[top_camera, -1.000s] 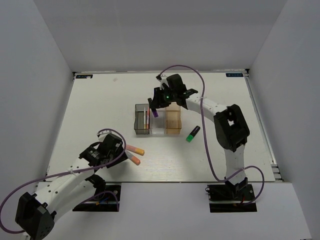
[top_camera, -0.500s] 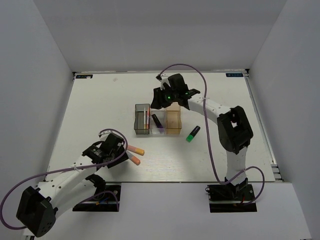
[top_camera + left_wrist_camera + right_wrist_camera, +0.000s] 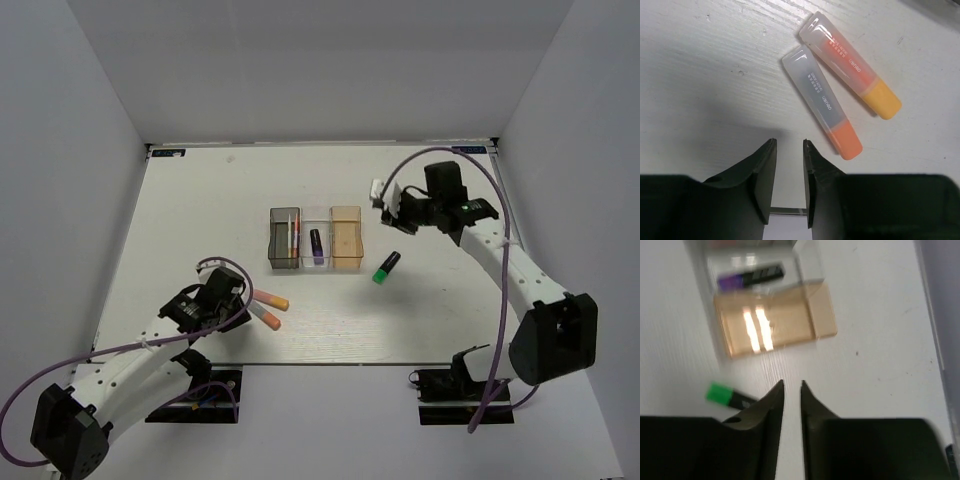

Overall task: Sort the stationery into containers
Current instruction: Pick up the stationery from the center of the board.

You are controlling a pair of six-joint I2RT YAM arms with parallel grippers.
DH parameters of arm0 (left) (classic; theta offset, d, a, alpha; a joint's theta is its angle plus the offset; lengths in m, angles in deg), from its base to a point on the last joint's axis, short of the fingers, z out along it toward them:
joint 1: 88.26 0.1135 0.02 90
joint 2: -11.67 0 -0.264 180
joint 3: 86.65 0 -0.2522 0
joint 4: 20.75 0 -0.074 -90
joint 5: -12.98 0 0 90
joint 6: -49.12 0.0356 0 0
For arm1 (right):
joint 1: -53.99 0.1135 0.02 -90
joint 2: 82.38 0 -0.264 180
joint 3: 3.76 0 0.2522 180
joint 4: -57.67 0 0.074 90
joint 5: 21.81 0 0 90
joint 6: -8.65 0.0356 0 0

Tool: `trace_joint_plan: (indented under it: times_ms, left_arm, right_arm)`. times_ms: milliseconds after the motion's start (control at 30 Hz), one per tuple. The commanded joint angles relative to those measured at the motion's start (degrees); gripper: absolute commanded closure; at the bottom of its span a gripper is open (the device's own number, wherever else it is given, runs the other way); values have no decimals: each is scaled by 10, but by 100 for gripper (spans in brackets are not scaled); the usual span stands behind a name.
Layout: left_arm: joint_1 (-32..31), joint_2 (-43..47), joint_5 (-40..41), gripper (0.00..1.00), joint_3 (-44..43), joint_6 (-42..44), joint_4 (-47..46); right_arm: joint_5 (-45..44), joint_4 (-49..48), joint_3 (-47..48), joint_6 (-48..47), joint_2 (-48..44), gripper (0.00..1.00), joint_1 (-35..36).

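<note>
Top view: the purple highlighter (image 3: 317, 246) now lies in the clear bin (image 3: 317, 218), and the right end effector (image 3: 386, 203) has withdrawn. 1 more item is sorted.

Left wrist: the left end effector (image 3: 789, 146) has narrowed, empty, just short of the 2 stubby highlighters (image 3: 822, 102).

Right wrist: jaws almost closed, empty. The green highlighter (image 3: 722, 395) is on the bench (image 3: 880, 340).
</note>
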Motion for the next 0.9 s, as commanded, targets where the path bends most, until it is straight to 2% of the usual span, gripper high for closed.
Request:
trace_joint_plan:
  times_ms: [0,33,133,300,333,367,533,867]
  left_arm:
    - [2,11,-3,59,1,9,-1]
    - [1,12,-2,55,6,10,-2]
    - [2,9,-7,51,16,8,-5]
    - [2,9,-14,50,39,-1,-15]
    - [2,9,-18,50,40,-3,-23]
    - [2,8,-19,50,42,-3,-25]
    - [3,-4,-24,50,38,-1,-21]
    - [2,-11,-24,50,38,-3,-21]
  right_arm:
    - [32,148,-54,-374,10,74,-39]
    - [33,244,-37,-469,19,68,-49]
    - [41,329,-3,-572,73,56,-64]
    - [50,334,-1,-678,121,50,-66]
    - [45,341,3,-695,147,45,-69]
    - [43,338,5,-710,154,44,-65]
    - [25,312,16,-717,208,43,-58]
    - [2,329,72,-733,288,43,-55]
